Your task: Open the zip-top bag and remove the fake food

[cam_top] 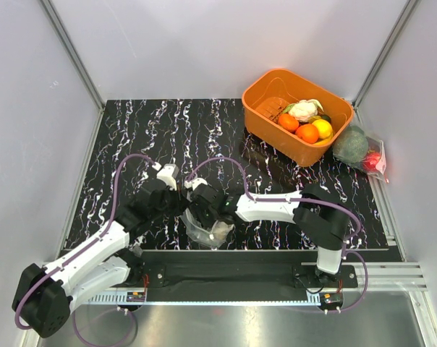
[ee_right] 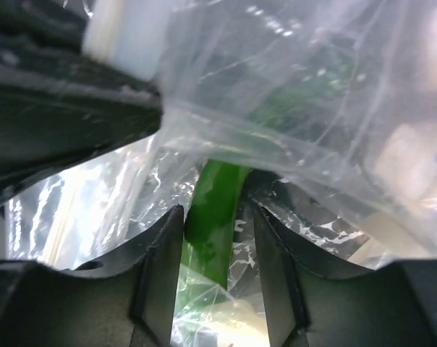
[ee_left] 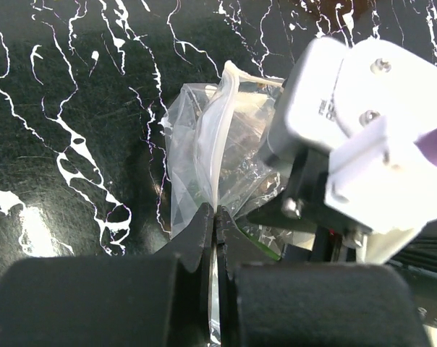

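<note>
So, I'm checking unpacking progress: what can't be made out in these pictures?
Top view: mouth of the zip-top bag, covered by both arms' wrists.
Left wrist: its contents, blurred by plastic and blocked by the right arm's white housing.
Right wrist: upper end of the green vegetable, behind plastic folds; pale pieces too blurred to name.

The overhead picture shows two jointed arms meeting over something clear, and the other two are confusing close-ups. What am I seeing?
These are two robot arms bolted to a black marbled table. The overhead camera sees everything; each close-up comes from a camera on one arm's wrist. The left tool is pinched shut on the edge of a clear zip-top bag. The right tool stands open with a long green toy vegetable between its fingers, among the bag's plastic. Farther back sit an orange basket holding toy produce and a second bag.
</note>
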{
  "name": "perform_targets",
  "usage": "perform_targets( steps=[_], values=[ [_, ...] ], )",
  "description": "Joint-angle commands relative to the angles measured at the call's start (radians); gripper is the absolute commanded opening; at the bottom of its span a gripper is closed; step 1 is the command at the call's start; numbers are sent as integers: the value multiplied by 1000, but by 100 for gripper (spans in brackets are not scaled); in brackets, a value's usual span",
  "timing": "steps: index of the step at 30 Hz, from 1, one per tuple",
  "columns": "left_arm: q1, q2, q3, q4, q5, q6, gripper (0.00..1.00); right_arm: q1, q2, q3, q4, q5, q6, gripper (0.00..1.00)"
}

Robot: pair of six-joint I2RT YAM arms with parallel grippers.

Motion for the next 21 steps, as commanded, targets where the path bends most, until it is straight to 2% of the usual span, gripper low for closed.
perform_targets(
  steps=[1,6,7,8,12,16,21],
  values=[
    [-4,-13,-9,52,12,-6,0,15,18,7,41,70,28,51],
    [-4,-13,-21,75,32,-20,0,23,63,30,30,94,48,52],
    [-4,-14,-23,81,34,-25,0,27,74,35,26,94,51,48],
    [-3,-14,-26,86,35,-28,0,27,78,38,21,98,59,40],
    [-3,-8,-25,87,29,-25,0,30,51,27,11,108,63,24],
    [-4,13,-23,106,32,-26,0,32,-29,12,-11,150,60,14],
    [-3,30,-15,113,26,-28,0,30,-147,-12,-8,127,52,6]
  ],
)
